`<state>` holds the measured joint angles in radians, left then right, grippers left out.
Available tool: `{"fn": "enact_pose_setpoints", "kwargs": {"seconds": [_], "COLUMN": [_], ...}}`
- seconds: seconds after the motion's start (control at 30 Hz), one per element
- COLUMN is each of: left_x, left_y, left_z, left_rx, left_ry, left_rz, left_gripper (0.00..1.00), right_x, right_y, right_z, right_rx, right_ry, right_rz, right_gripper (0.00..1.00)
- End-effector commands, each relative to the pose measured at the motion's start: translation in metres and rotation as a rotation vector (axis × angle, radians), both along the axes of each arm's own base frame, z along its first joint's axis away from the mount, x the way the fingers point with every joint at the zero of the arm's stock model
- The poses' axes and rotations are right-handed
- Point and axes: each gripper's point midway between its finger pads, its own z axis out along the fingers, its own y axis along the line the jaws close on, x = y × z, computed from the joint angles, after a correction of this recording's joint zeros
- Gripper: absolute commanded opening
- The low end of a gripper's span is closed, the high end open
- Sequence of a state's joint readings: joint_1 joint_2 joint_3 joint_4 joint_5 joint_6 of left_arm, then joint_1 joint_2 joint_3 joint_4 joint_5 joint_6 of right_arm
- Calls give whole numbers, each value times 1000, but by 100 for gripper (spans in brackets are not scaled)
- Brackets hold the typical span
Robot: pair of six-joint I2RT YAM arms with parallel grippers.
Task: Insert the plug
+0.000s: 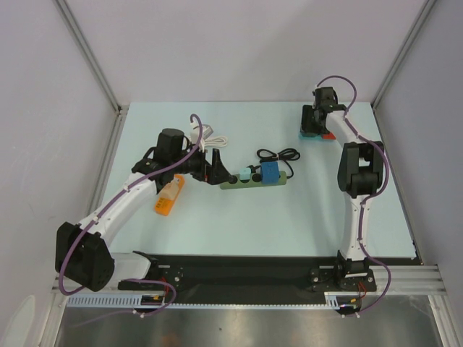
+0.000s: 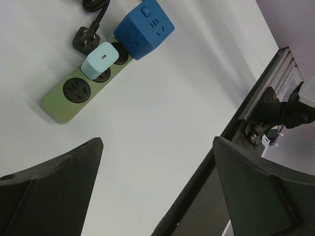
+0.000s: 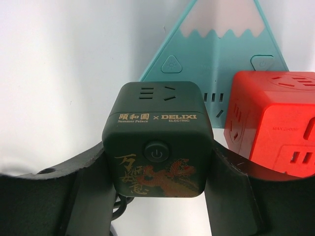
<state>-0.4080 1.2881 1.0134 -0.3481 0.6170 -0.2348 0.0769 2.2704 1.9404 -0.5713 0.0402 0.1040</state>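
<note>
- L fingers (image 2: 157,147) spread wide, nothing between them, only bare surface (image 2: 187,98).
- Green power strip (image 2: 69,105) lies just ahead of the L fingertips, off toward the left-hand tip in the wrist view. Not touching them.
- Strip's nearest socket (image 2: 76,91), at the end closest to the L fingers, is empty.
- Next along, farther from the fingers, is a light-blue charger (image 2: 100,59), plugged in. After that a blue cube adapter (image 2: 143,29) sits on the far end.
- Black plug (image 2: 84,38) lies loose on the surface beyond the strip, on the side away from the L fingers, just beside the charger. Its cord runs out of the wrist view.
- R fingers (image 3: 157,167) are part-closed on a dark green cube adapter (image 3: 157,137), one finger on each side face. Power button and dragon print face the wrist cam.
- Just past the R fingertips is a teal triangular power strip (image 3: 197,54), with a red cube adapter (image 3: 275,123) next to the held cube on the right-hand finger's side. Can't tell if they touch.
- Top view: the R fingers (image 1: 316,119) w/ the cube are at the far right corner, well apart from the green strip (image 1: 253,182) and the L fingers (image 1: 215,173).
</note>
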Motion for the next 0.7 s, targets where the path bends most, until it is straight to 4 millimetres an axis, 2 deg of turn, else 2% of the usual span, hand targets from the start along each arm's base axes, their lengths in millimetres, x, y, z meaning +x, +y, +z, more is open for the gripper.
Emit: {"fn": "enact_pose_setpoints", "kwargs": {"seconds": [0.0,0.5,0.57,0.6,0.63,0.67], "left_x": [-3,-3,-3,-3,-3,-3], "left_y": [-1,-2,-2,-3,-3,-3], "left_z": [19,18,17,17,17,17], "left_rx": [-39,-39,-39,-40,-41,-41], "left_ry": [-66,-60,-57,-56,-56,-53], "left_rz": [-23,-27,-28,-29,-31,-31], "left_gripper": [100,100,100,100,100,100], "right_x": [-24,-41,-40,-36,-29,-25], "right_y": [-12,-25,-26,-26,-25,-26], "right_z": [-56,-99,-97,-86,-79,-70], "right_rx": [-39,-52,-53,-52,-53,-54], "right_ry": [165,261,246,217,180,156], "right_rz": [-2,1,-5,-1,3,2], "right_gripper": [0,0,0,1,16,19]}}
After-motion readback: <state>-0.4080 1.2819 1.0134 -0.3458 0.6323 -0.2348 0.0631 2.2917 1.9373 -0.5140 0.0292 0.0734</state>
